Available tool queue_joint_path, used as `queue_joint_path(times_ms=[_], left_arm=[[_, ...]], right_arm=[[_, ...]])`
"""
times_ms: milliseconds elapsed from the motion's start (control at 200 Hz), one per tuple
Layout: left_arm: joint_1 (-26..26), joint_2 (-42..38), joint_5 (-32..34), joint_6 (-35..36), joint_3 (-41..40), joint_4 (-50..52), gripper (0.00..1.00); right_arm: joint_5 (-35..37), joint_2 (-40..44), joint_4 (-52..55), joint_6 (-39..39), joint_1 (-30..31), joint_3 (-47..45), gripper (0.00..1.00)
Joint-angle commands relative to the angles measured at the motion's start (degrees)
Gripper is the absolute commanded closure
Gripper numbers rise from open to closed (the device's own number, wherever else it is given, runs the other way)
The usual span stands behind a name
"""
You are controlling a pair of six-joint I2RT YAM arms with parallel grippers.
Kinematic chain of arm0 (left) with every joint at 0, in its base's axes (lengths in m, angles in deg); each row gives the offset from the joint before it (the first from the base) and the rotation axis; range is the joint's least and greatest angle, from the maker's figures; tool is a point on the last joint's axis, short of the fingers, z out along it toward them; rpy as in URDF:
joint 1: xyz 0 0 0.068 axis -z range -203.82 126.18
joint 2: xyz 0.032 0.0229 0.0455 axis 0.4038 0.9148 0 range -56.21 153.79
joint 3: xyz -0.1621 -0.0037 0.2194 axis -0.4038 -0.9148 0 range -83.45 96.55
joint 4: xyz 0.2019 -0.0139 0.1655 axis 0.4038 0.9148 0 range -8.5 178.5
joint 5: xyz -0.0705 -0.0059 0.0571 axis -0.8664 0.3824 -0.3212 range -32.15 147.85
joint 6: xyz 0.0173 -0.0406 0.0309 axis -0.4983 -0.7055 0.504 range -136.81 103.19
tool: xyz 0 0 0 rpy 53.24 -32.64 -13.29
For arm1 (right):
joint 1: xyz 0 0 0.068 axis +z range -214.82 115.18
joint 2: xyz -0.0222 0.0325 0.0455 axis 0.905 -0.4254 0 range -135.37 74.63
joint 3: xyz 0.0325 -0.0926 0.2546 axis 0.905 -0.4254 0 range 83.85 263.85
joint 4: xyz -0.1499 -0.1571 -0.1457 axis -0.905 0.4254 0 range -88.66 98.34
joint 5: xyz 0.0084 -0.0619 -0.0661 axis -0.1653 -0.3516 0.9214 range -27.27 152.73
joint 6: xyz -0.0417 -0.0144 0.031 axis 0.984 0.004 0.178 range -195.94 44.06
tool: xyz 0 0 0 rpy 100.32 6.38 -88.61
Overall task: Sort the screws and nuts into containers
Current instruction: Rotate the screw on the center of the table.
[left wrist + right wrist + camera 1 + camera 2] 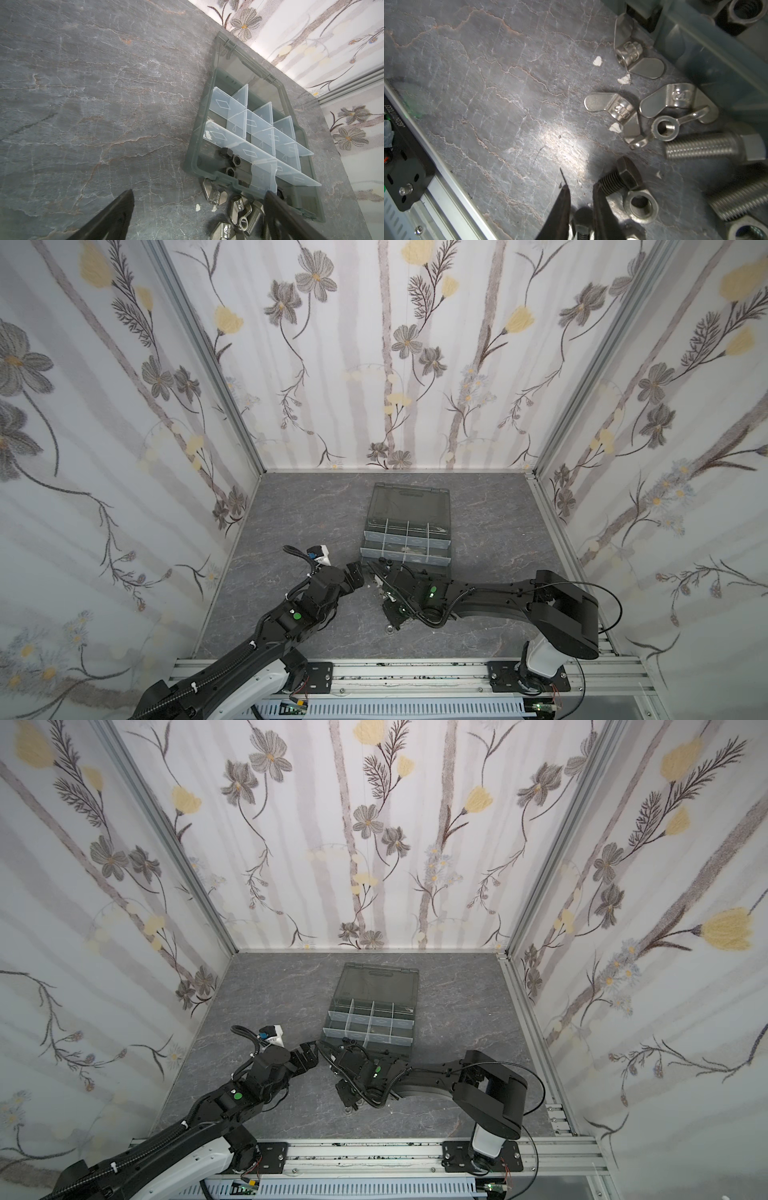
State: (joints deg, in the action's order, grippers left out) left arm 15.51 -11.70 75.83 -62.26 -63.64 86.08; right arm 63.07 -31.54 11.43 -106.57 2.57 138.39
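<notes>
The right claw [580, 187], seen from its own wrist camera, is drawn narrow. Its two dark fingers [562, 207] sit on either side of the head of a small black screw [582, 220] and appear to grip it, low over the grey marbled desk [488, 104]. I cannot tell whether the screw is off the surface.

A second black screw [620, 178] lies just beside one finger, its threaded end against it. A silver hex nut [640, 206] rests beside that screw. Farther out, two long silver screws [708, 146] and four silver wing nuts [614, 110] lie loose in a cluster. Small white flecks [597, 60] are scattered among them. The cluster lies close against the wall of the grey organiser case [716, 62].

The left claw [198, 191] stands wide and holds nothing. One finger is over bare desk and the other finger [280, 207] is over the loose pile at the case's near edge.

From the left wrist camera, pale translucent dividers [249, 124] split the open case into compartments [220, 104]. Three black nuts [230, 164] sit in the corner compartment nearest the pile.

In both top views the two arms [490, 597] meet almost tip to tip at the case's near left corner. The smoky lid [411, 499] lies back toward the far wall.
</notes>
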Motion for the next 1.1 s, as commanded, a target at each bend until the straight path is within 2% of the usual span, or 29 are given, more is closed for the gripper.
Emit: queue_joint_path(times_ms=[0, 720, 1094], left_arm=[[0.0, -0.3, 1.3, -0.9, -0.2, -0.8, 0.00], [0.0, -0.7, 1.0, -0.7, -0.6, -0.8, 0.00], [0.0, -0.9, 0.3, 0.0, -0.7, -0.8, 0.00]], right_arm=[[-0.4, -0.7, -0.3, -1.9, 0.0, 0.6, 0.78], [1.4, -1.8, 2.3, -7.5, -2.0, 0.5, 0.78], [1.5, -4.3, 3.5, -7.4, -2.8, 2.9, 0.76]])
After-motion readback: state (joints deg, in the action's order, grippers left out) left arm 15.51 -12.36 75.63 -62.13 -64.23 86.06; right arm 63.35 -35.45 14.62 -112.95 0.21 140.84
